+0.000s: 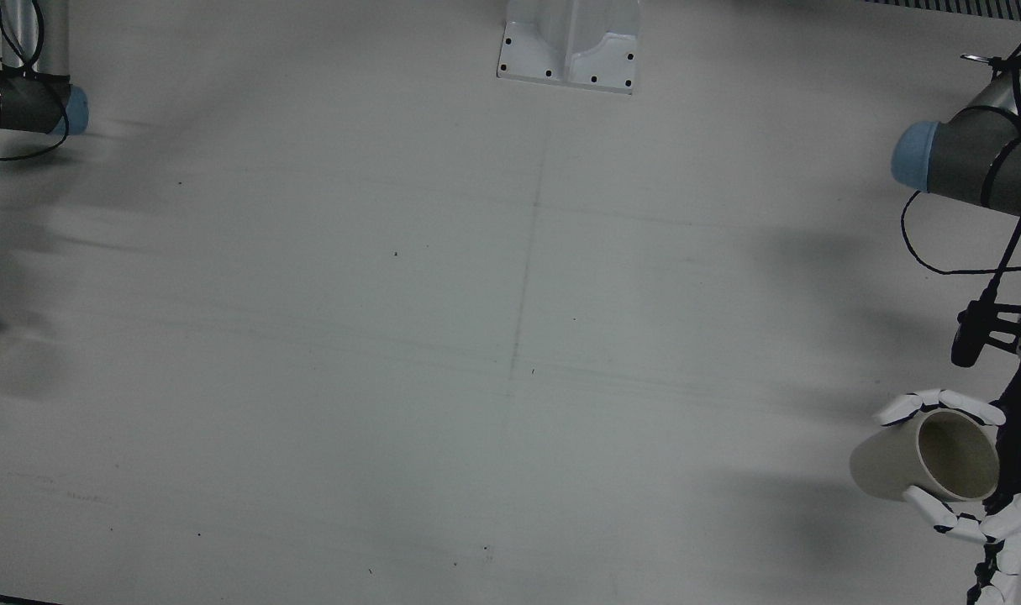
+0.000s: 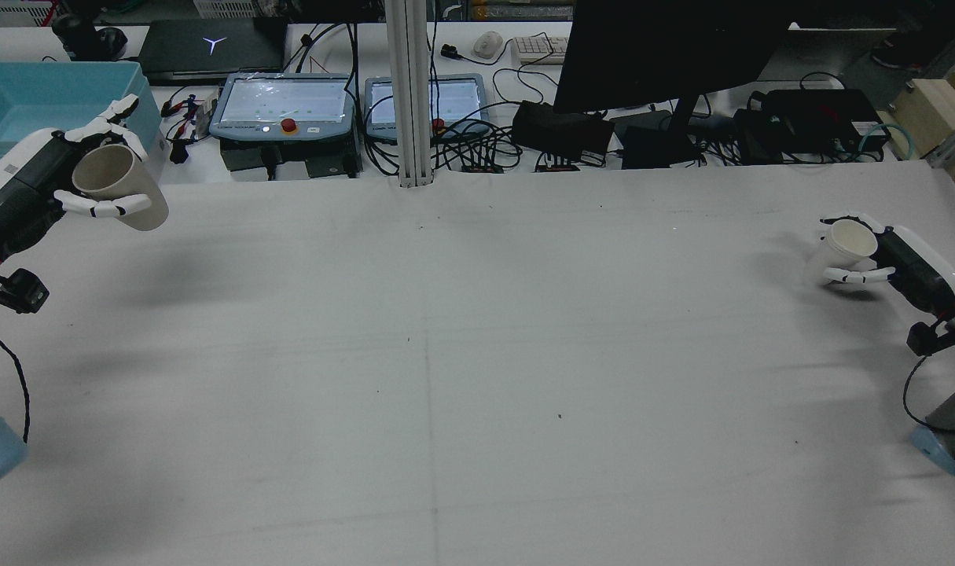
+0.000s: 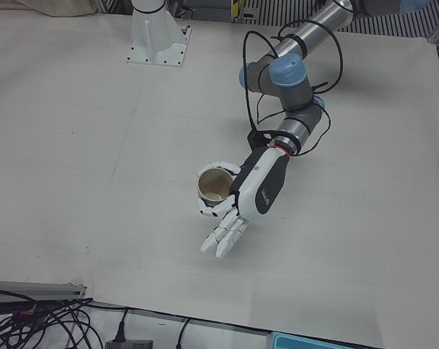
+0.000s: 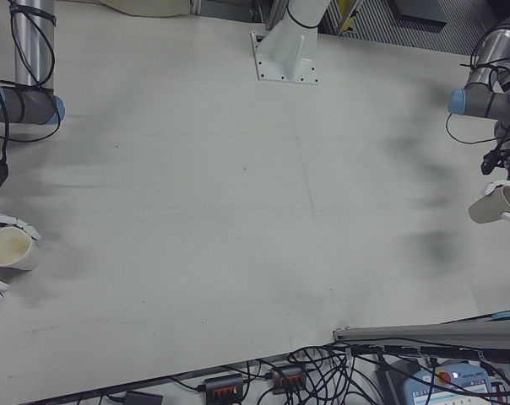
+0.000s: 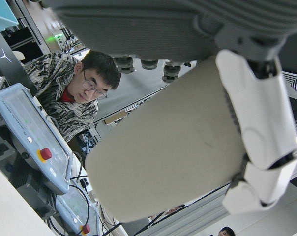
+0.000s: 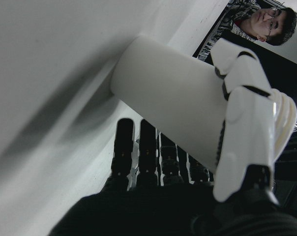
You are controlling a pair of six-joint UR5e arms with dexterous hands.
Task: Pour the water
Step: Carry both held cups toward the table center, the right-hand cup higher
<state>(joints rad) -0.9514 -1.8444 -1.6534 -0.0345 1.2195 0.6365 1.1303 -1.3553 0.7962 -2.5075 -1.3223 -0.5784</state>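
Rear view is giving the clearest picture: each hand is carrying its own paper cup, and they're sitting at opposite ends of the table. The left cup (image 2: 119,187) is tucked between the fingers (image 2: 104,207) of the left hand (image 2: 49,185), which are wrapping around its wall, mouth tipping back toward the palm. It's hanging well above the table (image 2: 461,354). The right cup (image 2: 848,248) is lying the same way inside the right hand (image 2: 878,255), fingers closing round it from above and below, much lower and close to the surface; whether it's actually touching, I can't tell.

Can't see any water in either cup, insides look dry from the left-front view, so my guess is we're at the carry stage, both cups grasped and nothing poured yet. Next move is probably bringing the two hands together over the middle, levelling the receiving cup, then tipping the other one over its rim. They're far apart, so lining up the rims is going to be the fiddly part.

Table is plain white with a faint seam down the middle and nothing else on it. Beyond the fingers there's a blue bin (image 2: 49,98), two teach pendants (image 2: 284,106), a monitor (image 2: 666,51) and loads of cables. A person is showing in both hand views.
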